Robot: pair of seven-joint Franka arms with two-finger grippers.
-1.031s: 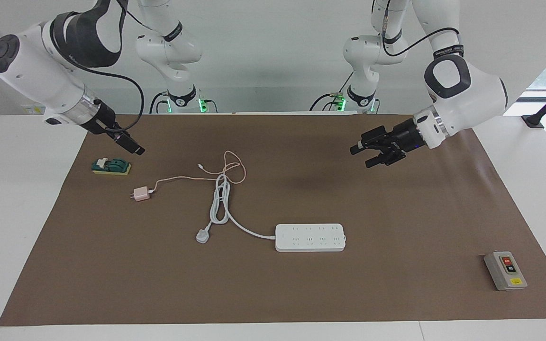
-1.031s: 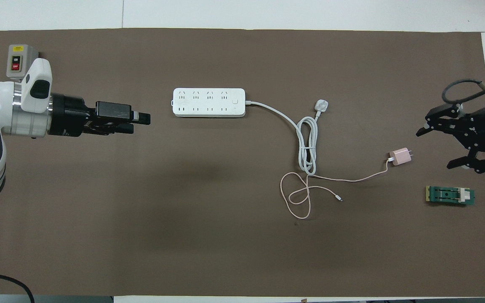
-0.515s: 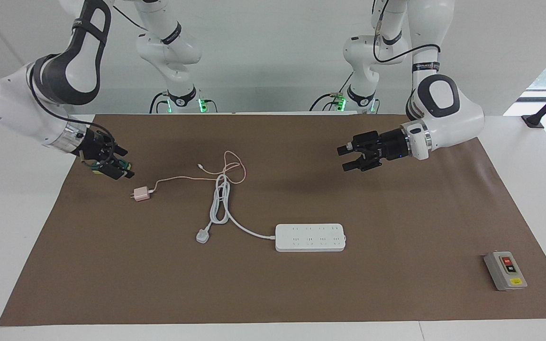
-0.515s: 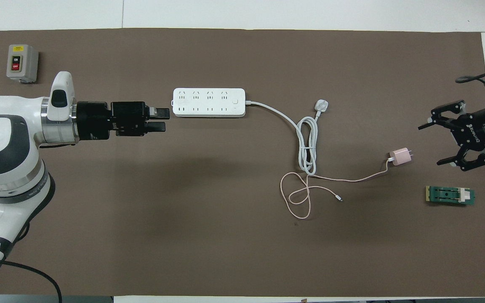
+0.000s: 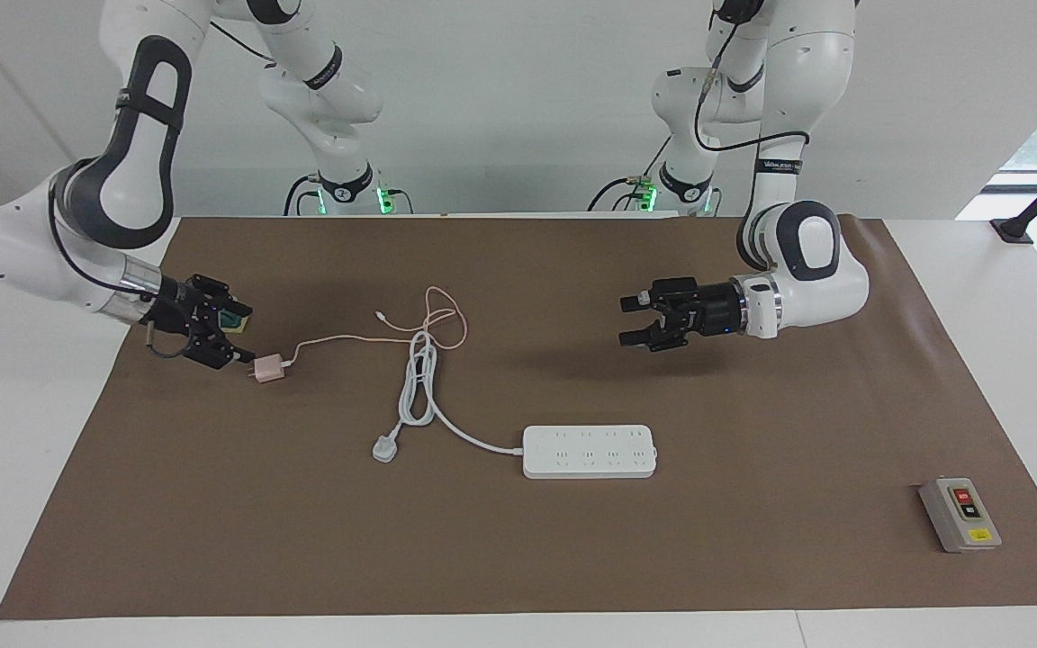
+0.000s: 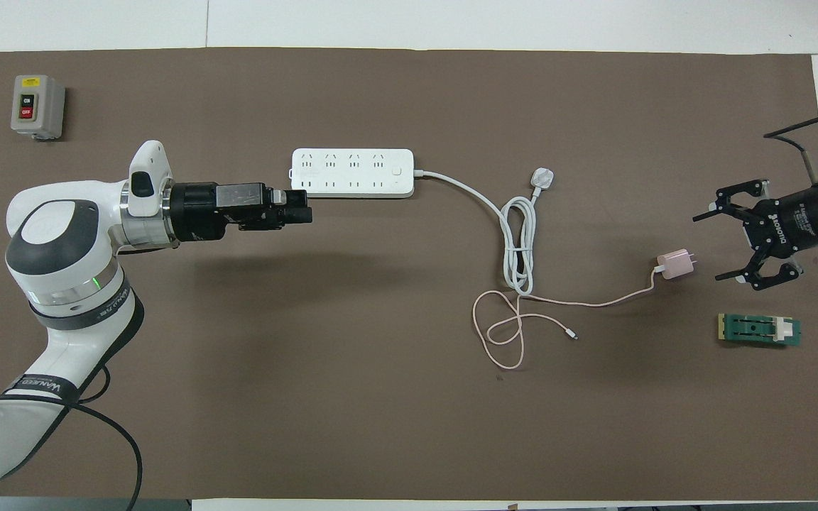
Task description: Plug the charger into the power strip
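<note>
The pale-pink charger (image 5: pixel 270 369) (image 6: pixel 675 264) lies on the brown mat toward the right arm's end, its thin pink cable (image 5: pixel 347 339) (image 6: pixel 593 303) trailing to a loose loop. My right gripper (image 5: pixel 239 335) (image 6: pixel 709 247) hangs low just beside the charger's prong end, open, with nothing between its fingers. The white power strip (image 5: pixel 590 451) (image 6: pixel 352 172) lies flat mid-table, farther from the robots. My left gripper (image 5: pixel 624 321) (image 6: pixel 306 208) hovers open and empty over the mat. In the overhead view it overlaps the strip's corner toward the left arm's end.
The strip's thick white cord coils beside the pink loop and ends in a three-pin plug (image 5: pixel 384 447) (image 6: pixel 542 177). A green block (image 5: pixel 235 313) (image 6: pixel 759 330) sits right by the right gripper. A grey switch box (image 5: pixel 960 515) (image 6: pixel 37 106) stands at the mat's corner farthest from the robots, at the left arm's end.
Both arms have come lower. The right gripper has come down beside the charger. The left gripper has travelled toward the power strip's end. Both stayed open.
</note>
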